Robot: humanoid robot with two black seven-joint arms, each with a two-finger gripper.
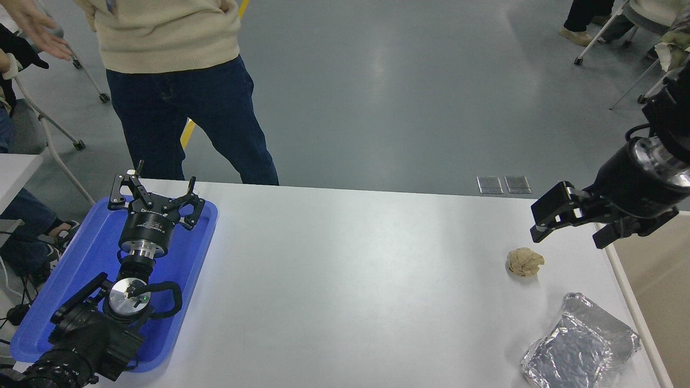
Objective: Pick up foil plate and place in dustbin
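Observation:
The foil plate (582,345) is a wrinkled silver tray lying on the white table (345,280) at the front right corner. The dustbin (660,280) is beige with a pale cream rim and stands just past the table's right edge; only part of it shows. My right gripper (568,240) comes in from the right edge. It is open and empty, held above the table's far right, well behind and above the foil plate. My left gripper (161,186) is parked open over the blue tray at the lower left.
A small tan paper ball (524,262) lies on the table just below the right gripper, behind the foil plate. A blue plastic tray (86,253) sits at the table's left. A person (183,91) stands at the far side, left of centre. Chairs stand at the far right.

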